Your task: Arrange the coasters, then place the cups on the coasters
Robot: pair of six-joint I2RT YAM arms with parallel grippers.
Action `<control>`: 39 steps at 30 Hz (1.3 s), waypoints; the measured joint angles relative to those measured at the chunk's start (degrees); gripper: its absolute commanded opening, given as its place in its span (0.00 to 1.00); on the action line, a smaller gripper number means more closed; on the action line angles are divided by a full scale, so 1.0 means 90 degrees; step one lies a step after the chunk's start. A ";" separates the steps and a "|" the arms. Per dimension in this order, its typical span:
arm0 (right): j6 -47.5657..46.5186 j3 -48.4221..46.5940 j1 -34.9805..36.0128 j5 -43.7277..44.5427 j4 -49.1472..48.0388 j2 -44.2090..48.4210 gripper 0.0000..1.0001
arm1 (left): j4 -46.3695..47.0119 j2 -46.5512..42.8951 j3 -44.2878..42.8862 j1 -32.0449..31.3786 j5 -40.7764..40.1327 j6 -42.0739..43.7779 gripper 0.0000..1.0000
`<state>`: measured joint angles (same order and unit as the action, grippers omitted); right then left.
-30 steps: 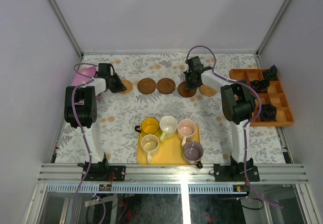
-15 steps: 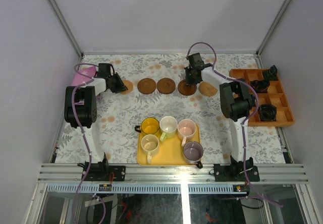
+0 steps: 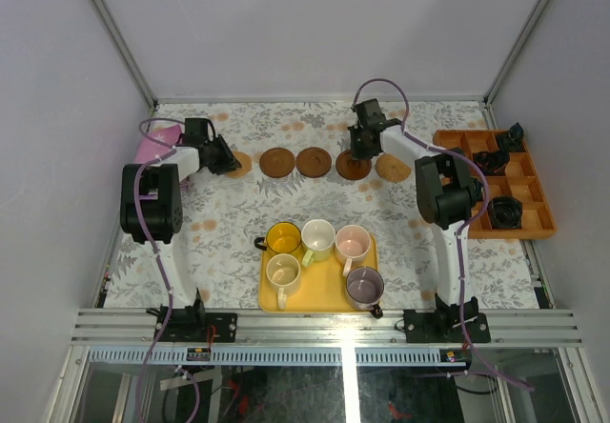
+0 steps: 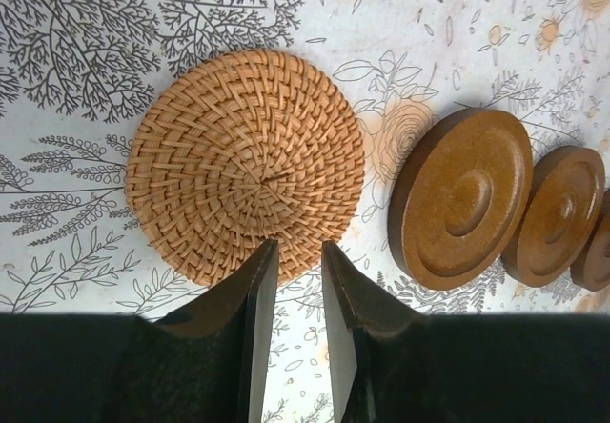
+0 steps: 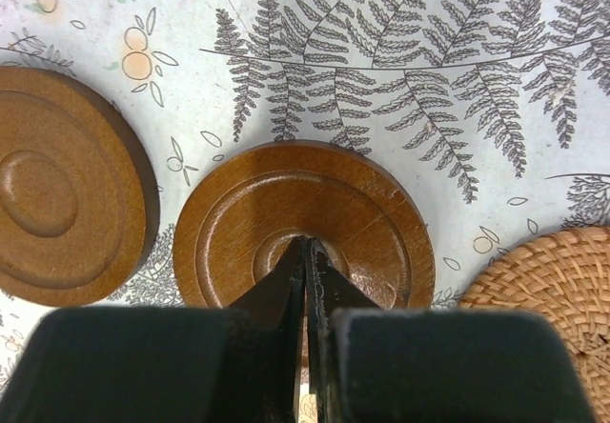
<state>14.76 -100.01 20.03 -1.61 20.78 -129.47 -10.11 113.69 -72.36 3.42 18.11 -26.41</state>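
Five coasters lie in a row across the floral table. A woven tan coaster (image 3: pixel 240 164) (image 4: pixel 246 161) is at the left end. My left gripper (image 3: pixel 225 163) (image 4: pixel 297 247) sits at its near edge, narrowly open with nothing between the fingers. Three dark brown coasters follow (image 3: pixel 278 162) (image 3: pixel 313 161) (image 3: pixel 353 167), then another tan coaster (image 3: pixel 392 169) (image 5: pixel 553 290). My right gripper (image 3: pixel 359 152) (image 5: pixel 305 242) is shut, with its tips resting on the centre of the third dark coaster (image 5: pixel 372 204). Several cups stand on the yellow tray (image 3: pixel 319 290): yellow (image 3: pixel 284 238), cream (image 3: pixel 317 237), pink (image 3: pixel 353 242), cream (image 3: pixel 283 272) and grey-purple (image 3: pixel 364 286).
An orange divided tray (image 3: pixel 515 234) holding black objects (image 3: pixel 503 211) stands at the right edge. A pink object (image 3: pixel 157 144) lies at the far left behind the left arm. Grey walls close in the table on both sides and at the back.
The left jaws have parted slightly at the woven coaster's edge. My right gripper, still shut, has nudged the third dark coaster a little toward the back.
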 measured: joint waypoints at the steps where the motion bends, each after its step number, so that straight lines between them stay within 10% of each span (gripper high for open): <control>1: -0.0010 0.0002 0.0000 -0.0002 0.0002 0.0029 0.00 | 0.0002 -0.0032 0.0000 0.0000 0.0002 0.0000 0.26; 12: -0.0097 0.0051 -0.0002 -0.0034 -0.0107 0.1634 0.04 | 0.0019 -0.0952 -0.0041 0.0000 0.0134 0.0000 0.31; 23: -0.0085 0.1462 -0.0029 0.0964 -0.0423 0.3325 0.59 | 0.0075 -0.1938 0.0165 0.0000 0.0357 0.0214 0.39; 39: -0.0051 0.3257 -0.0148 0.1831 -0.0070 0.5566 0.79 | 0.0493 -0.2730 0.0602 -0.0061 0.0685 0.0384 0.48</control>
<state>14.31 -70.70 18.70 14.87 20.14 -79.37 -5.67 89.12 -66.94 2.87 24.27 -22.96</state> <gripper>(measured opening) 0.750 0.472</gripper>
